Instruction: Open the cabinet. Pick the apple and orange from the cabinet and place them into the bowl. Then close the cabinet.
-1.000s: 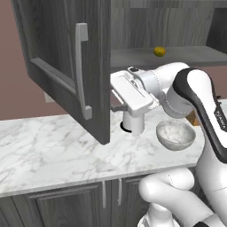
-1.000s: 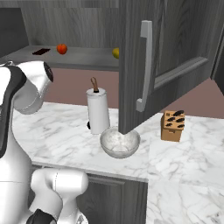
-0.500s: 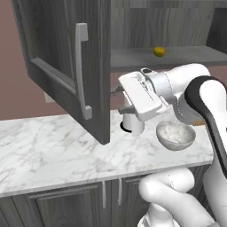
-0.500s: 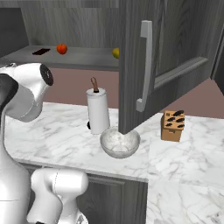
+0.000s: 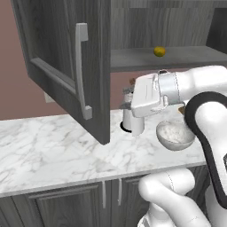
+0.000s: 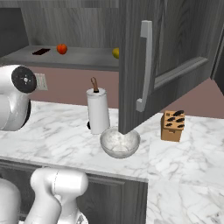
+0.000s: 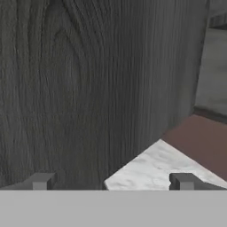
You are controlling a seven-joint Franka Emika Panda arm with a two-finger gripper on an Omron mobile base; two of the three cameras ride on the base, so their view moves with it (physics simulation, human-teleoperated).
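The cabinet stands open; its left door (image 5: 62, 66) with a long silver handle (image 5: 82, 71) swings out over the counter, and the right door (image 6: 148, 61) does likewise. On the shelf lie a red apple (image 6: 62, 48) and an orange (image 5: 159, 51), which the door edge half hides in the right base view (image 6: 116, 53). The speckled bowl (image 5: 175, 134) sits on the marble counter below, also seen from the other side (image 6: 120, 142). My gripper (image 7: 113, 181) is open, its fingertips (image 7: 42, 181) wide apart with nothing between them, facing the left door's inner face (image 7: 88, 88). The hand (image 5: 146, 95) hovers just right of that door, above the counter.
A white paper-towel roll (image 6: 98, 109) stands behind the bowl, partly hidden by my hand in the left base view. A wooden knife block (image 6: 173, 126) sits to the right. A flat dark item (image 6: 41, 51) lies on the shelf left of the apple. My elbow (image 6: 15, 100) fills the left edge.
The hand has drifted slightly right, away from the left door's edge, and the elbow has swung lower. The doors, fruit and bowl have not moved.
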